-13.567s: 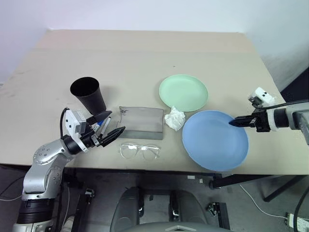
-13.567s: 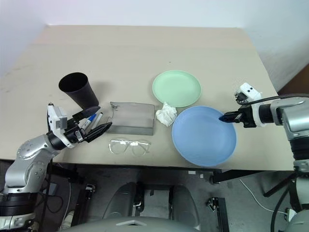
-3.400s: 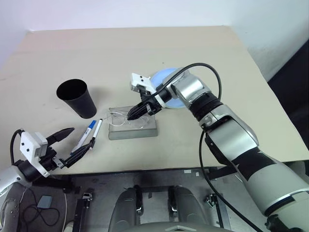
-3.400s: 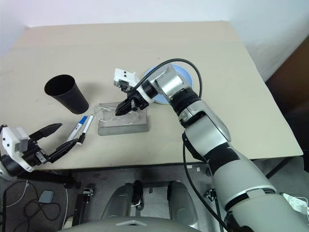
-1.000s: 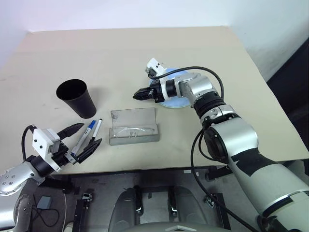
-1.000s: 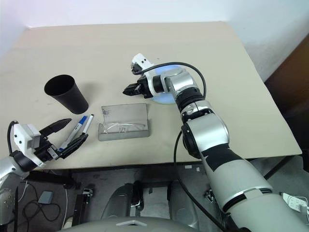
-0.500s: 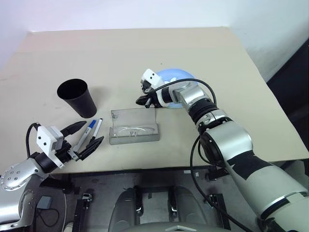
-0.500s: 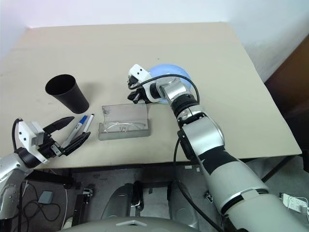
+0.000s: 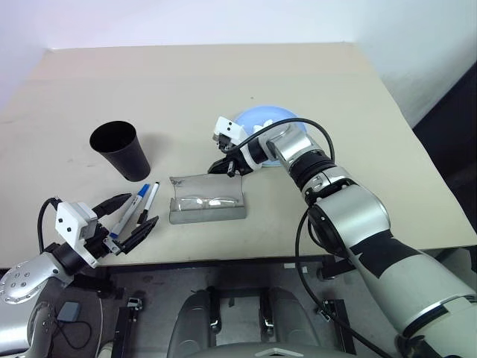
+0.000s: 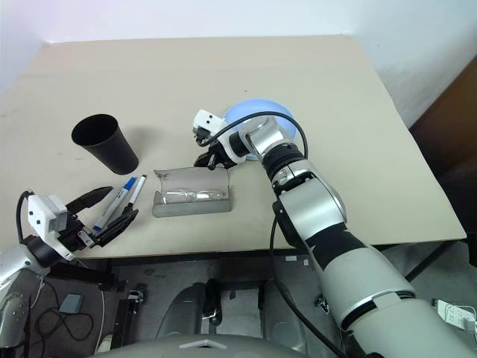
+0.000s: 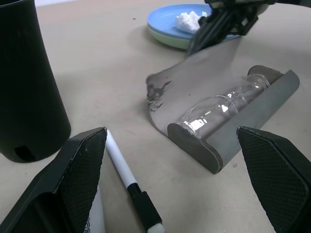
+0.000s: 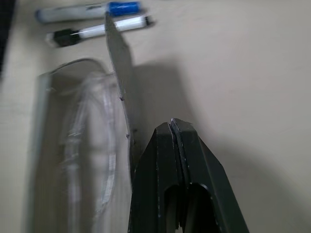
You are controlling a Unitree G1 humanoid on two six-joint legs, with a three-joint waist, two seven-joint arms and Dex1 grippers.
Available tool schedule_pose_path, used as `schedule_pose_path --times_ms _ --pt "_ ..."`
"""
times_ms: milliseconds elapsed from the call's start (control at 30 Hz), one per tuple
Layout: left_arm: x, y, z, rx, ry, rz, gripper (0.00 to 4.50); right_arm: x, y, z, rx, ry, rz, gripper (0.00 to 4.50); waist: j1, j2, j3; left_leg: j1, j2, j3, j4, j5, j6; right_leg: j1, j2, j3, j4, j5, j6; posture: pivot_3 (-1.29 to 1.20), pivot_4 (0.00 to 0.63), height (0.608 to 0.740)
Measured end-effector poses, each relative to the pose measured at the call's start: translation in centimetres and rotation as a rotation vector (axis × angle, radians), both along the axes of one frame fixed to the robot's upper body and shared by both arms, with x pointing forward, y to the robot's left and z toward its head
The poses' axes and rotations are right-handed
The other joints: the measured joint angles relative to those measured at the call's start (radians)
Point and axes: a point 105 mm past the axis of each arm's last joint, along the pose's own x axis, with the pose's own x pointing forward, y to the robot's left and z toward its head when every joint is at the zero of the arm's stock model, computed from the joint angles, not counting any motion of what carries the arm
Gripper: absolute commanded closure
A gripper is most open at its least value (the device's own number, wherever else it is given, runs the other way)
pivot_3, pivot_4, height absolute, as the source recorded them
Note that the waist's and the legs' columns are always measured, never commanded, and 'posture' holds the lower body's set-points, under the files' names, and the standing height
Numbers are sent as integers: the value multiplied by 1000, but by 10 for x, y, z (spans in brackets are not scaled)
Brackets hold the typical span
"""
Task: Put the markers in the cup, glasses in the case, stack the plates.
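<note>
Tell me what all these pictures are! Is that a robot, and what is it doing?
Yes, it is a robot with two arms. Two pictures come from cameras on its head, looking down at a table. The other two come from little cameras on its wrists, looking along its black fingers.

On the table stand a black cup, two markers lying beside it, and a grey case with clear glasses inside, lid standing open. Farther back are stacked plates with a white tissue on top.

The right gripper is shut, holds nothing, and sits by the back of the case's lid. The left gripper is open near the markers, holding nothing.
</note>
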Motion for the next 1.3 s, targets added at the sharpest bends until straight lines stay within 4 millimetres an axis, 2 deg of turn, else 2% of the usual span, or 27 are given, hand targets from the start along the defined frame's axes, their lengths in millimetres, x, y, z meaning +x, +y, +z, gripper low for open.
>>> schedule_pose_path --times_ms 267,467,600,900,1300 --pt "1 1 2 7 -21 -2 0 -8 -3 0 -38 -19 79 4483 1 0 0 0 0 0 -1 0 0 -1 -1 0 0 0 0 0 150 711" --pt "2 8 4 8 -29 22 0 -24 -7 -3 -7 16 118 4483 1 0 0 0 0 0 -1 0 0 -1 -1 0 0 0 0 0 150 711" --pt "3 16 12 9 -48 47 0 -34 -10 -3 9 29 123 4483 0 0 0 0 0 -1 -1 0 0 -1 -1 0 0 0 0 0 150 711" --pt "6 19 17 12 -44 76 0 -59 -3 -15 37 37 125 4483 0 0 0 0 0 -1 -1 0 0 -1 -1 0 0 0 0 0 150 711" --pt "12 13 27 0 -51 86 0 -64 -1 -19 11 -152 186 4483 1 -1 -1 3 0 -1 -1 0 0 -1 -1 -1 0 -2 -3 0 150 711"
